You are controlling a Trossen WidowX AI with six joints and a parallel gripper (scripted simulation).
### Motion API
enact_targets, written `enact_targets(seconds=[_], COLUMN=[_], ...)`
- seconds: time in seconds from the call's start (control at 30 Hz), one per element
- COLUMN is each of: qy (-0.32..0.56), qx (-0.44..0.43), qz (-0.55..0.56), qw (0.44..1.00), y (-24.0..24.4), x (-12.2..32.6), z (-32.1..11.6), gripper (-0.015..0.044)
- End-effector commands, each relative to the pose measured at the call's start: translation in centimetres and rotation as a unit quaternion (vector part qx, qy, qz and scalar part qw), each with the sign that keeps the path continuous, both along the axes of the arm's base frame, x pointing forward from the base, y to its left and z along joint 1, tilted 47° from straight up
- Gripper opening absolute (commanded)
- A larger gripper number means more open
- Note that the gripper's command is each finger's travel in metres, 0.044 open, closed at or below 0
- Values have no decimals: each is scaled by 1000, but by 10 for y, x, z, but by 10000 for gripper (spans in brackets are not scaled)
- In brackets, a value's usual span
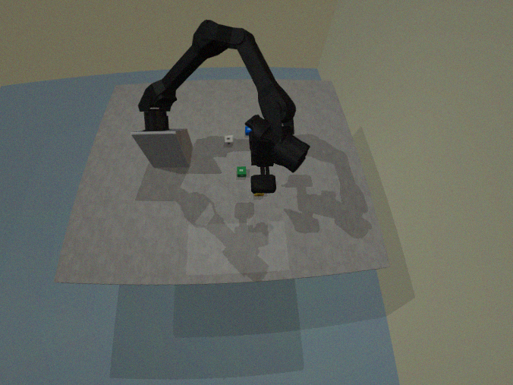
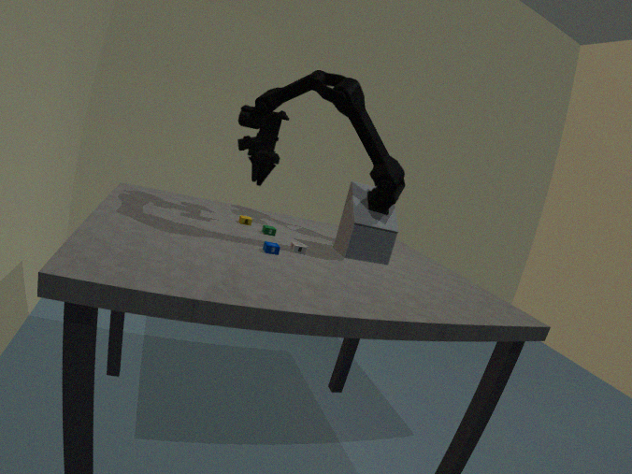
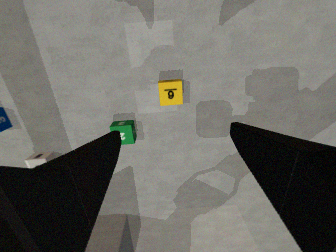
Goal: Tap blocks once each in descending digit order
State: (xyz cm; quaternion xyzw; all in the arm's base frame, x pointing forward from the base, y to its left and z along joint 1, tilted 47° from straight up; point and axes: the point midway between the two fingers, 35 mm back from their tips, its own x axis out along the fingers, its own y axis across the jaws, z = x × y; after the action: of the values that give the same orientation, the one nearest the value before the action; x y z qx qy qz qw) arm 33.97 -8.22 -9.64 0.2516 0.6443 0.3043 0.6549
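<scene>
My gripper (image 1: 263, 187) (image 2: 257, 182) (image 3: 175, 132) is open and empty, high above the table near the yellow and green blocks. The yellow block (image 1: 259, 194) (image 2: 245, 220) (image 3: 164, 100) lies ahead of the fingertips in the wrist view; its barred digit looks like an upside-down underlined 6. The green block (image 1: 241, 171) (image 2: 269, 230) (image 3: 130, 136) shows a 2, partly behind the left finger. The blue block (image 1: 247, 130) (image 2: 271, 248) (image 3: 4, 119) is at the wrist view's left edge, its digit cut off. The white block (image 1: 228, 140) (image 2: 298, 247) (image 3: 37, 159) is partly covered by the left finger; its digit is unclear.
The arm's grey pedestal (image 1: 168, 149) (image 2: 368, 243) stands on the table (image 1: 107, 239) (image 2: 210, 289), nearer the white block than the yellow one. Arm shadows fall across the tabletop.
</scene>
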Motion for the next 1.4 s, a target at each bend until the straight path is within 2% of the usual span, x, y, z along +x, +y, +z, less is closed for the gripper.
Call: enact_targets(seconds=[0.0,0.53,0.77,1.0,1.2,1.33,1.37], qy=[-4,-4,-3,-1,1,1,1], qx=[-3,-3,-7,-5,2,2,2], qz=[6,6,4,4,5,6,6], qw=[1000,1000,1000,1000,1000,1000,1000], y=[0,1,51,106,146,150,151], x=[2,2,-15,-59,-111,-118,-117], z=[0,2,71,128,156,158,156], gripper=[400,400,400,400,400,400,374])
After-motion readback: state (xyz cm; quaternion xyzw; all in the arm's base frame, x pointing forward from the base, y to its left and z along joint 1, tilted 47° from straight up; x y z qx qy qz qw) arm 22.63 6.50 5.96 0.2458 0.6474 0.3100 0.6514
